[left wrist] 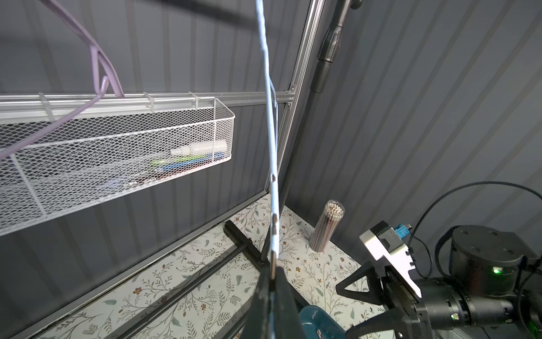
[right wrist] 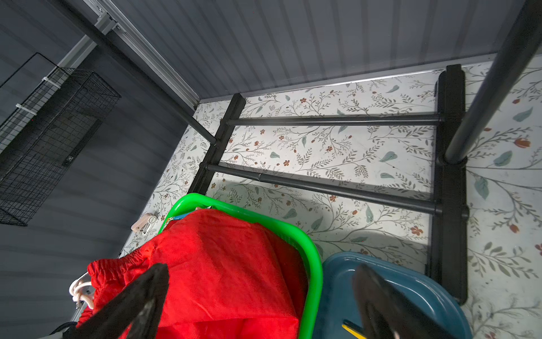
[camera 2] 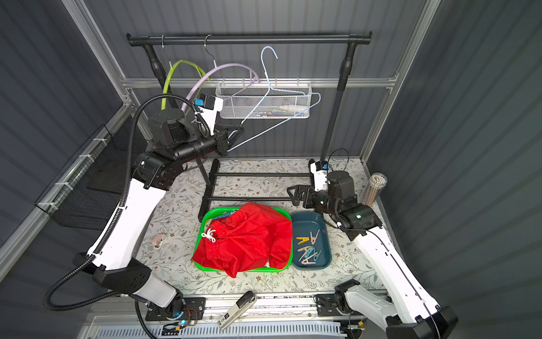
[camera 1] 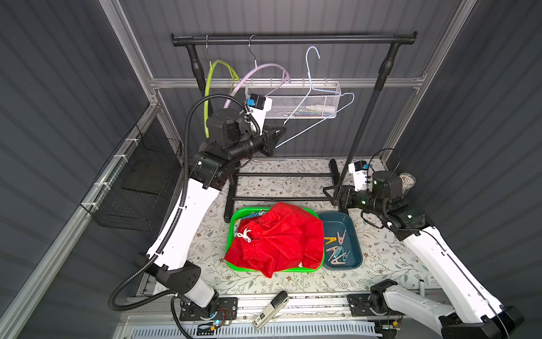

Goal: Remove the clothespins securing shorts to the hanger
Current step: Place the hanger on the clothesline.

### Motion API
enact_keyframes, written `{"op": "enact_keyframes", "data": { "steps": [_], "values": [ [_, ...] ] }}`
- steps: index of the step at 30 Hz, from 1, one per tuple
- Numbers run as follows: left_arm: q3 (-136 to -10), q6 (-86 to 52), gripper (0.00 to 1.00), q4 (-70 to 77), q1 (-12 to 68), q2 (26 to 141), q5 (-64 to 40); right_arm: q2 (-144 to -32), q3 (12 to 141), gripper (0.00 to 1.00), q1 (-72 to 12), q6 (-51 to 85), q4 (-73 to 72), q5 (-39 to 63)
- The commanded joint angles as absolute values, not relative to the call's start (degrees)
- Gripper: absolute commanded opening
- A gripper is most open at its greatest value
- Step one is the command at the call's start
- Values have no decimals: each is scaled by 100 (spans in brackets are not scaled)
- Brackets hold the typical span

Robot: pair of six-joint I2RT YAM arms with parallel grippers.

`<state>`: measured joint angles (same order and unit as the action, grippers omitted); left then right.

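My left gripper [camera 1: 282, 129] is raised by the rack and shut on the lower wire of a light blue wire hanger [camera 1: 308, 70], which carries no shorts. In the left wrist view the hanger [left wrist: 271, 146] runs straight out of the shut gripper [left wrist: 272, 281]. The hanger's hook sits just below the rail. Red shorts [camera 1: 275, 237] with a white drawstring lie heaped in a green basket [camera 1: 231, 232], over a printed pair [camera 1: 249, 215]. Several clothespins [camera 1: 337, 246] lie in a blue tray [camera 1: 334, 220]. One beige clothespin [camera 2: 157, 240] lies on the table. My right gripper [camera 1: 330, 193] is open and empty behind the tray.
A green hanger [camera 1: 209, 97] and a lilac hanger [camera 1: 258, 73] hang on the black rail [camera 1: 293, 39]. A white mesh basket [camera 1: 293, 99] is on the back wall, a black wire basket [camera 1: 137, 182] on the left wall. A tube of sticks [camera 1: 407, 182] stands back right.
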<state>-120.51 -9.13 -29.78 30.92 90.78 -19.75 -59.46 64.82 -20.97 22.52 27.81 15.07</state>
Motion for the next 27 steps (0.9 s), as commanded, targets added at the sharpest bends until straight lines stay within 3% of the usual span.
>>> {"op": "enact_keyframes", "data": {
  "steps": [1, 27],
  "values": [
    [-12330, -673, 0, -3192, 3073, 9118, -1930, -6010, 6433, 99, -2065, 2300, 2661, 1588],
    [-12636, -435, 0, -2679, 3074, 9274, -1190, -6056, 6504, 99, -2047, 2240, 2698, 1528]
  ]
}}
